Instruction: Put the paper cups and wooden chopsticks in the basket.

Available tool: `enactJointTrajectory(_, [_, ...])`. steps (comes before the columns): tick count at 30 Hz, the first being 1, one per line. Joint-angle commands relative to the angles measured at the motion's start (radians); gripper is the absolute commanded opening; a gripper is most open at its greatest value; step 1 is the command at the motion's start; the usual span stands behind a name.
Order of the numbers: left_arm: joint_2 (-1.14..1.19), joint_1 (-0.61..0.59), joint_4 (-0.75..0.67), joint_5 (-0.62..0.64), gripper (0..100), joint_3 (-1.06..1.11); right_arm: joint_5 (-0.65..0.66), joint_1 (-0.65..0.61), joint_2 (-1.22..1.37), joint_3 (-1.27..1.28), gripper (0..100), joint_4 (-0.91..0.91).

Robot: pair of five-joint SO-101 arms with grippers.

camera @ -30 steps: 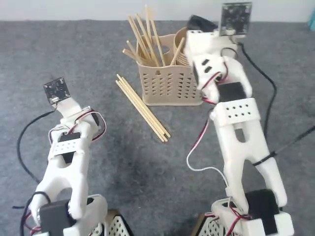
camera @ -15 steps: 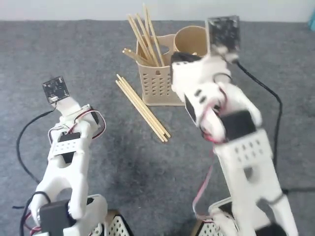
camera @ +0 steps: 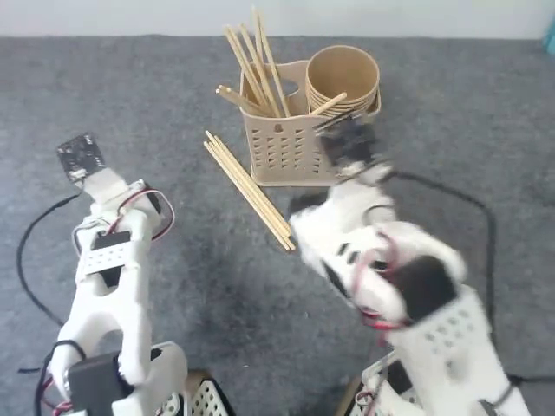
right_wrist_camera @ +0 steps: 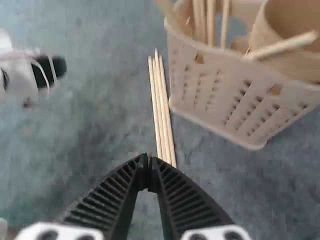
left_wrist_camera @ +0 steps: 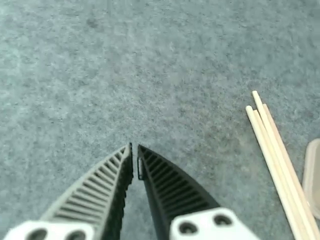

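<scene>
A beige slotted basket (camera: 290, 152) stands at the far middle of the grey carpet. Stacked paper cups (camera: 343, 78) sit in its right half, and several wooden chopsticks (camera: 251, 65) stand in its left half. More loose chopsticks (camera: 250, 189) lie in a bundle on the carpet just left of the basket. My right gripper (right_wrist_camera: 148, 160) is shut and empty, hovering at the near end of that bundle (right_wrist_camera: 162, 115), with the basket (right_wrist_camera: 235, 100) beyond. My left gripper (left_wrist_camera: 134, 148) is shut and empty over bare carpet, with the loose chopsticks (left_wrist_camera: 280, 165) off to one side.
The left arm (camera: 108, 269) stands at the left of the carpet, well away from the basket. The right arm (camera: 390, 277) fills the near right. Grey carpet lies open between the arms and left of the chopsticks.
The right arm has drawn back from over the basket toward the near side, uncovering the cups, and now hangs by the loose chopsticks. The left arm has shifted slightly left.
</scene>
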Motion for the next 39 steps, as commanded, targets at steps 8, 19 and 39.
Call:
enactJointTrajectory(8, [0.002, -0.020, 0.006, 0.009, 8, -0.054, 0.028, -0.038, 0.329, 0.351, 12.2, -0.487])
enactJointTrajectory(19, [0.003, -0.021, 0.048, 0.101, 23, -0.067, 0.103, -0.030, 0.759, 0.307, 12.3, -0.900])
enactJointTrajectory(39, [0.003, -0.020, 0.046, 0.100, 23, -0.068, 0.106, -0.008, 0.944, 0.121, 0.6, -0.687])
